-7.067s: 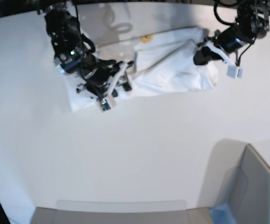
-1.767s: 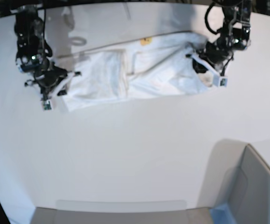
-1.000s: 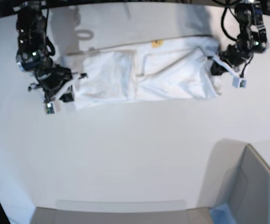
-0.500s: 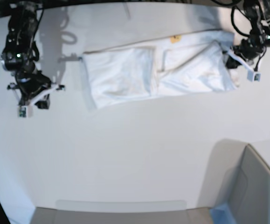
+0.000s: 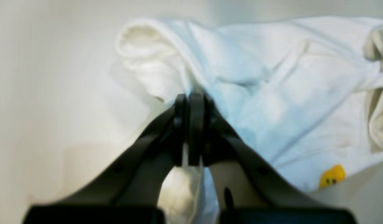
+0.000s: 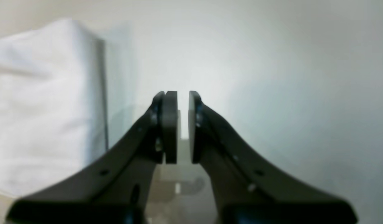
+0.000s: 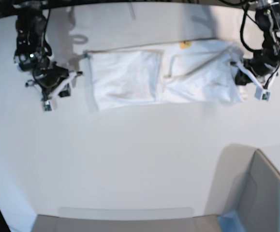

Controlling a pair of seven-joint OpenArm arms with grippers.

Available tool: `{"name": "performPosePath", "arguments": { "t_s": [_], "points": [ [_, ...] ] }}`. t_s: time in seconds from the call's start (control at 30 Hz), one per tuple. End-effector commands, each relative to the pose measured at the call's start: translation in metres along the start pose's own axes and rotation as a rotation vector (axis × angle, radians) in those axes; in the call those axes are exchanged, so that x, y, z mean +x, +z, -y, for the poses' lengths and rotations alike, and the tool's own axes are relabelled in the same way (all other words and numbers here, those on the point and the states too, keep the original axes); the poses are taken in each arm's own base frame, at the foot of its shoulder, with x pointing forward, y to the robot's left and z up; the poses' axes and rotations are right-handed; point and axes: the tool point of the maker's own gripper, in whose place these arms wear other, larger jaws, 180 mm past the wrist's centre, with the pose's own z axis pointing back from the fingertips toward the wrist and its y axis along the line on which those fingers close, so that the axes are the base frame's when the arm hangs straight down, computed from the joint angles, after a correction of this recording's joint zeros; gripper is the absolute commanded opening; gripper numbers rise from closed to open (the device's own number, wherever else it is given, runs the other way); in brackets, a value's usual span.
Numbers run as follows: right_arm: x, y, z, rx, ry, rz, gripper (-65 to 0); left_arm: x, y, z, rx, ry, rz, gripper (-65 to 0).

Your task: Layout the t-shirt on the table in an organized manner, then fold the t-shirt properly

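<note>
Layout step is in hand. The t-shirt (image 7: 164, 76) is lying as a long, partly folded band across the far side of the counter (image 7: 140, 159), not yet squared.

The left gripper (image 5: 190, 124) is pinching a bunched edge of the shirt, jaws closed tight on the fabric at the garment's end on the base view's right. The right gripper (image 6: 182, 124) is hanging just beside the opposite, straight edge, apart from the cloth, jaws narrow with a thin gap and nothing between them.

Judgement: the next move is calling for the right gripper to take hold of the free edge, so that both ends can be drawn taut and flattened before any fold.

Markings: a small yellow mark (image 5: 332, 175) is showing near the shirt's edge. No lettering is readable from these views; the wrist pictures are blurred.
</note>
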Motion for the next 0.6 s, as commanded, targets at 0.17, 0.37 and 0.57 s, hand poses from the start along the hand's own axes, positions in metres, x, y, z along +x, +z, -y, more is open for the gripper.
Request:
{"name": "performPosePath", "arguments": {
  "t_s": [0.17, 0.37, 0.57],
  "points": [
    [0.004, -0.004, -0.020, 0.048, 0.052, 0.011, -58.5, 0.014, 0.015, 0.014, 0.004, -0.058, 0.029, -65.0],
    [-0.002, -0.008, -0.019, 0.048, 0.047, -0.008, -58.5, 0.016, 0.023, 0.019, 0.016, -0.030, 0.048, -65.0],
    [-0.003, -0.008, -0.018, 0.047, 0.048, -0.012, -58.5, 0.023, 0.024, 0.016, 0.027, -0.032, 0.063, -65.0]
  ]
}}
